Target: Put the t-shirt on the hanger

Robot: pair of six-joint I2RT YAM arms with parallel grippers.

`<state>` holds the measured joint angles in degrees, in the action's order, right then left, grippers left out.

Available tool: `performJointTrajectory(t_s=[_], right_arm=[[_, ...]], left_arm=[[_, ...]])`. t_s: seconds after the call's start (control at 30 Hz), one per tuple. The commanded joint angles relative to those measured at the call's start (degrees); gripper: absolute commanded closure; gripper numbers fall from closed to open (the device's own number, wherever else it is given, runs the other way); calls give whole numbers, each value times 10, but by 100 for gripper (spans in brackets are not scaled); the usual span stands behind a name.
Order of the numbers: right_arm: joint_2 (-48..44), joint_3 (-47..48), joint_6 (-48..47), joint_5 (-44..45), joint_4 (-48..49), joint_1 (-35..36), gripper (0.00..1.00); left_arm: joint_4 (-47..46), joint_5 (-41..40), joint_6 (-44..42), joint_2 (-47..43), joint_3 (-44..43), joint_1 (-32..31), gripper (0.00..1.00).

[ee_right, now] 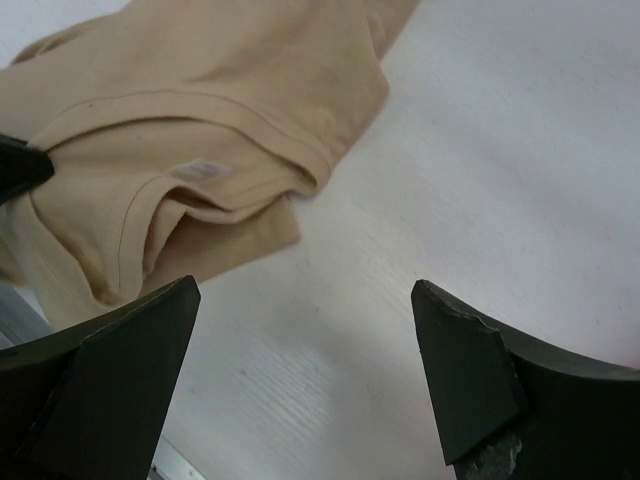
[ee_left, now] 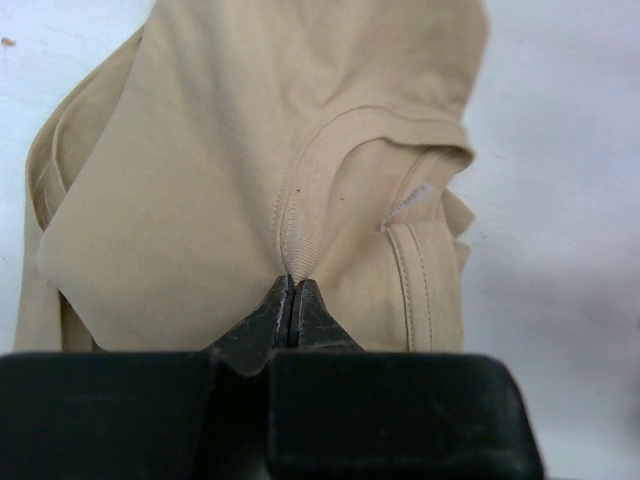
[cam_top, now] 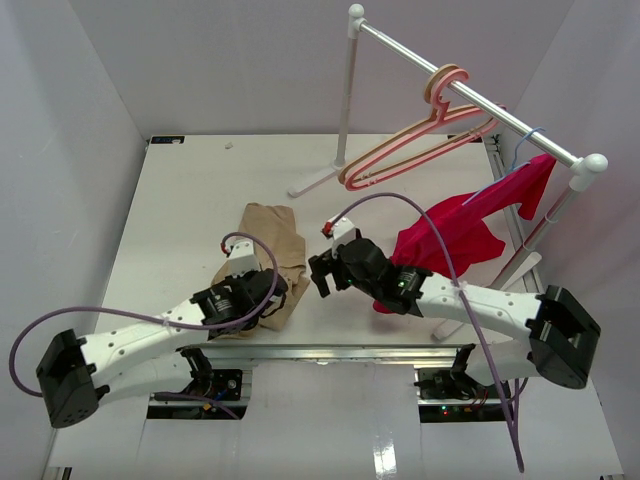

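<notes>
The left hand [ee_left: 292,292] clamps the neckline of the plain tan cloth t-shirt [ee_left: 180,170], likely to lift it open; the right hand [ee_right: 305,290] hovers beside, fingers apart, ready to assist.

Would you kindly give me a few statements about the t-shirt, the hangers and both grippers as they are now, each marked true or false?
1. The left gripper has its jaws shut on the collar of the t-shirt. True.
2. The right gripper also grips the t-shirt. False: its jaws stand open over the table, holding nothing.
3. The pink hanger hangs on the rail. True.
4. The t-shirt is already on the pink hanger. False: it lies crumpled on the table.
5. The red garment lies beside the left arm. False: it hangs from the rail's right end, near the right arm.
</notes>
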<state>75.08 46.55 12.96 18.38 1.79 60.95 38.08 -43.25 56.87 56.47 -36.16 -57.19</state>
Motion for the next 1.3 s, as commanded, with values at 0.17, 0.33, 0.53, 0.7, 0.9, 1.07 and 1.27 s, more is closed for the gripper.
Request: performJointTrajectory(t_s=[0.17, 0.33, 0.53, 0.7, 0.9, 1.07, 1.27], right_arm=[[229, 141, -71, -44, 126, 1, 3], [307, 175, -63, -40, 154, -9, 4], [361, 184, -54, -45, 181, -15, 16], [374, 177, -51, -38, 194, -16, 26], [376, 176, -45, 1, 188, -18, 63], [331, 187, -38, 96, 117, -18, 92], [245, 154, -41, 156, 83, -17, 92]], left_arm=[[-39, 31, -58, -102, 41, 3, 100], [-37, 24, -57, -73, 34, 3, 93], [-31, 18, -50, -64, 32, 2, 100], [-29, 9, -42, -69, 36, 3, 100], [-26, 1, -35, -55, 31, 3, 100], [-27, 4, -37, -46, 28, 3, 100], [-41, 10, -44, -51, 32, 3, 100]])
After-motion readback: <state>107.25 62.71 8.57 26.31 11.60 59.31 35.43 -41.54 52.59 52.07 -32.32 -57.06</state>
